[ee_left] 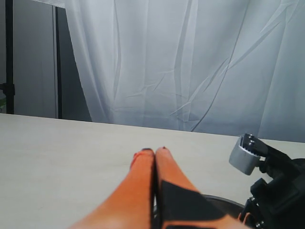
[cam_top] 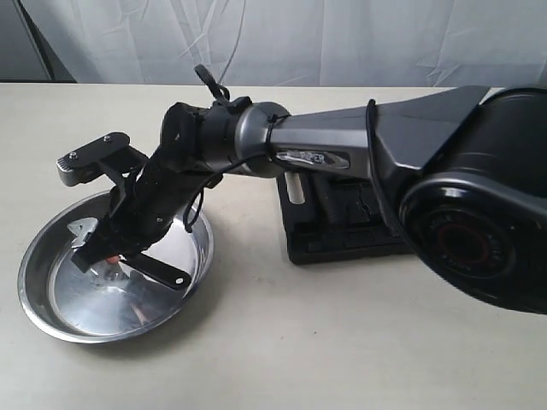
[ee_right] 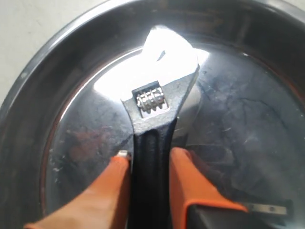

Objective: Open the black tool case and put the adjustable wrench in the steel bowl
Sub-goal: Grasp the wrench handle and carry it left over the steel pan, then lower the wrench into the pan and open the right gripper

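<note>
The adjustable wrench [ee_right: 157, 107] has a silver jaw head and a thick black handle. My right gripper [ee_right: 150, 155] is shut on that handle, an orange finger pressed to each side. It holds the wrench low inside the steel bowl [ee_right: 43, 86], head toward the bowl's wall. In the exterior view the right arm reaches across to the left, with the gripper [cam_top: 107, 254] and wrench head [cam_top: 83, 229] over the bowl [cam_top: 34, 295]. The black tool case [cam_top: 342, 235] lies behind that arm, mostly hidden. My left gripper [ee_left: 155, 151] is shut and empty above the table.
The right arm's wrist and its grey camera mount [ee_left: 244, 155] stand close beside my left gripper, with the bowl's rim [ee_left: 224, 200] just below. A white curtain [cam_top: 282, 38] hangs behind the table's far edge.
</note>
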Robot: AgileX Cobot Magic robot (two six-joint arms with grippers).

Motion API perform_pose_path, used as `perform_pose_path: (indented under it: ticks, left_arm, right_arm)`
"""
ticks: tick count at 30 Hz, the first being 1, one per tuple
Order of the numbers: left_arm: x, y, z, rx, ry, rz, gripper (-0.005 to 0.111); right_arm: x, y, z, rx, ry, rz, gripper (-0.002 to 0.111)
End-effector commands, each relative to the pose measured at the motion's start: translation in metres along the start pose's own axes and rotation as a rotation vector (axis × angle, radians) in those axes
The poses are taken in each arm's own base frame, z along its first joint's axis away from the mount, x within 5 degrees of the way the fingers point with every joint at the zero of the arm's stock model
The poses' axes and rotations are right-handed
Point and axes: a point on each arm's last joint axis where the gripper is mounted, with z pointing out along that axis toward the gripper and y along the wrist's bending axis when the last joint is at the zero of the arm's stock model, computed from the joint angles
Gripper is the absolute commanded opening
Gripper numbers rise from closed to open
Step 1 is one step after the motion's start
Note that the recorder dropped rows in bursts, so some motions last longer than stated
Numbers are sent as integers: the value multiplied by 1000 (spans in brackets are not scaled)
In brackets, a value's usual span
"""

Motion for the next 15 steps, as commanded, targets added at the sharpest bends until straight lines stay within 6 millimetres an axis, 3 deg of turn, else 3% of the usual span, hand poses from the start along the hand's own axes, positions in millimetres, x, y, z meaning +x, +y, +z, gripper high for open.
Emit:
perform_pose_path:
  ticks: [1, 11, 13, 15]
  left_arm:
    - [1, 0, 0, 5, -1, 2, 0]
    - [1, 0, 0, 5, -3, 2, 0]
    - [1, 0, 0, 5, -3, 2, 0]
    - [1, 0, 0, 5, -3, 2, 0]
  right_arm:
    - [-8, -5, 5, 35, -69, -2, -1]
    - [-9, -13, 12, 88, -116, -5, -1]
    - [-8, -13, 13, 88, -115, -4, 5]
    - [-8, -13, 13, 88, -115, -4, 18]
